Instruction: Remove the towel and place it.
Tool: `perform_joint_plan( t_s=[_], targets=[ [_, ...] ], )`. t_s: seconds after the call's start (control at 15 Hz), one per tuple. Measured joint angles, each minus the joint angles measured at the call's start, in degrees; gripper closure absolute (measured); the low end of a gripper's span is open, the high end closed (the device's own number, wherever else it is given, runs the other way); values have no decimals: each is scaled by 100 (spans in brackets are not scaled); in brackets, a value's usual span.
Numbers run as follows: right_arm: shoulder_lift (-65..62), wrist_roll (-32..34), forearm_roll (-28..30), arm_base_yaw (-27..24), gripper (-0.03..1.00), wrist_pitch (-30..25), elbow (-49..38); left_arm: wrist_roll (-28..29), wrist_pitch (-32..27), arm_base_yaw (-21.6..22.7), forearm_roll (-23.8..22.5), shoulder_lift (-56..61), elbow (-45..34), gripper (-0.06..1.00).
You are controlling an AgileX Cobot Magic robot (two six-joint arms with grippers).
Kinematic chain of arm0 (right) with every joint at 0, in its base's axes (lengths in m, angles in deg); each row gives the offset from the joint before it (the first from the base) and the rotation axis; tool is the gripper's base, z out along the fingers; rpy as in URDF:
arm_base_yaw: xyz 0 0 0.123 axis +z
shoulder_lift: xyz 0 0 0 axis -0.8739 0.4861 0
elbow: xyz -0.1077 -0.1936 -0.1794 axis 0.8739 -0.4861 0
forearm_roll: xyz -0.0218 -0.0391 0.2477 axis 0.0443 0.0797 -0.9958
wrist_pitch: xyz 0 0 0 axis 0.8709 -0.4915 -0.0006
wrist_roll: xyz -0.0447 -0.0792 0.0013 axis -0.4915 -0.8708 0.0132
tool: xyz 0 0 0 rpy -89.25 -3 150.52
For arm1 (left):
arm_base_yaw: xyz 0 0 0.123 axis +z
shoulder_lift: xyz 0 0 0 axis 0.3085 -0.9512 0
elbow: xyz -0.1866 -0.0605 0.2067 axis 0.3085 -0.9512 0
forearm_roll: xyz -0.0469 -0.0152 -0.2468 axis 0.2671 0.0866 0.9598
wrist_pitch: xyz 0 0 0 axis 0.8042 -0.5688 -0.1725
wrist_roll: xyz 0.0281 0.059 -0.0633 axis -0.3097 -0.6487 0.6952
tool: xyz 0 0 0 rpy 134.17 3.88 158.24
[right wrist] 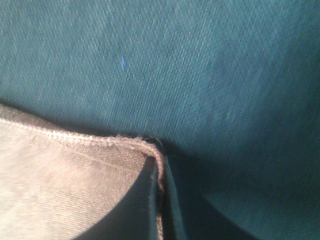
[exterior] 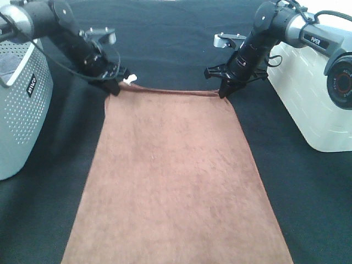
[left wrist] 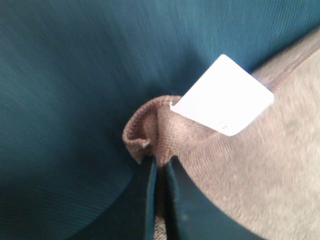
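The reddish-brown towel [exterior: 173, 176] lies spread lengthwise on the dark table cloth, from the far middle to the near edge. My left gripper [exterior: 115, 89] is shut on the towel's far left corner [left wrist: 150, 135], next to the small white tag [left wrist: 225, 95] that also shows in the exterior view [exterior: 130, 79]. My right gripper [exterior: 224, 92] is shut on the far right corner; the hemmed edge [right wrist: 100, 141] is pinched between the fingers. Both corners are lifted slightly off the cloth.
A grey perforated basket [exterior: 19, 104] stands at the left. A white container [exterior: 313, 99] stands at the right. The dark cloth [exterior: 170, 44] covers the table around the towel.
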Motion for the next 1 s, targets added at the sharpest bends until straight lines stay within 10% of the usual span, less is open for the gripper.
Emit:
perform_joint_plan(
  t_s=[1.0],
  targets=[
    [0,0,1020,23,96,2252,596,-1736,2361,-292,-189,-52,567,94]
  ],
)
